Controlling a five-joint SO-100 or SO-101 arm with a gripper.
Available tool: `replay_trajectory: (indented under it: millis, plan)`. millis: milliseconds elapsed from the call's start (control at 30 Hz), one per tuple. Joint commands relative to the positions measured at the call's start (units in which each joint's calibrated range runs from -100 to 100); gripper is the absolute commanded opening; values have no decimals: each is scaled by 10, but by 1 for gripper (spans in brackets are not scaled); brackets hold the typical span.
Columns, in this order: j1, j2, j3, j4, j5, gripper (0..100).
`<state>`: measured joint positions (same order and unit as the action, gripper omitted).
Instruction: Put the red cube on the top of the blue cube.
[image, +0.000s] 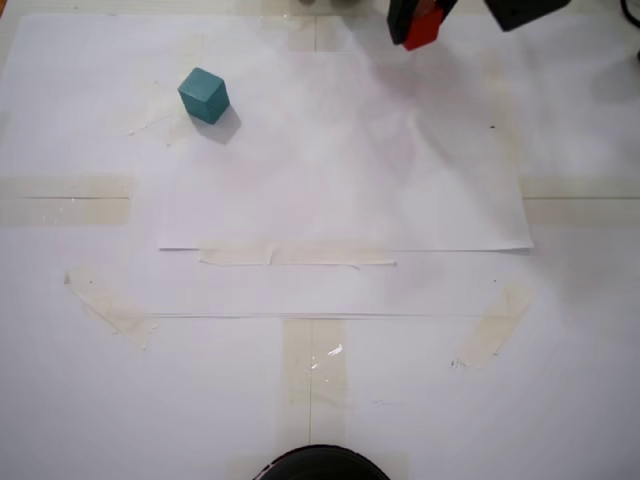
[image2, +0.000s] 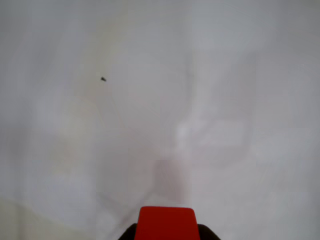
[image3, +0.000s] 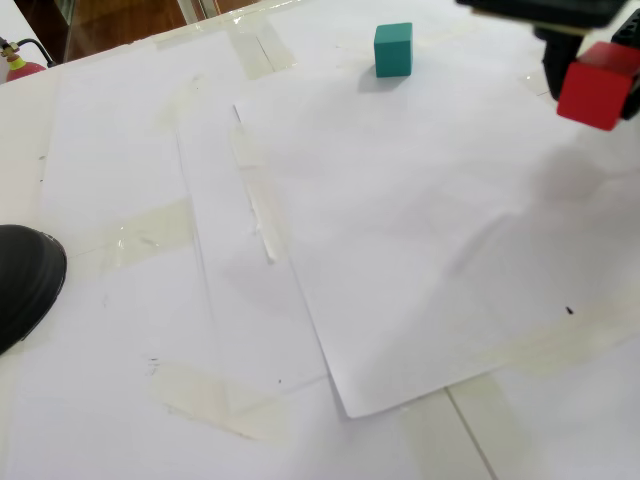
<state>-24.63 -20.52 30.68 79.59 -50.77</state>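
The red cube (image: 422, 29) hangs in the air, held between the fingers of my gripper (image: 418, 25) at the top edge of a fixed view. It also shows in the other fixed view as the red cube (image3: 597, 85) at the right edge, lifted above the paper, with my gripper (image3: 595, 75) shut on it. In the wrist view the red cube (image2: 166, 223) fills the bottom centre above bare white paper. The blue cube (image: 204, 95), teal in colour, rests on the table far to the left of the gripper, and appears as the blue cube (image3: 393, 49) at the top.
White paper sheets (image: 340, 160) taped down with beige tape (image: 296, 256) cover the table. A dark round object (image: 320, 464) sits at the bottom edge of one fixed view and at the left edge (image3: 25, 280) of the other.
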Motion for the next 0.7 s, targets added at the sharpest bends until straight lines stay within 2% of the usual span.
replay_trajectory:
  millis: [0, 167, 500, 667]
  plan:
    - [77, 1, -93, 27, 25, 9]
    - [146, 13, -116, 31, 45, 8]
    - [284, 154, -268, 52, 114, 7]
    - [333, 163, -271, 46, 122, 7]
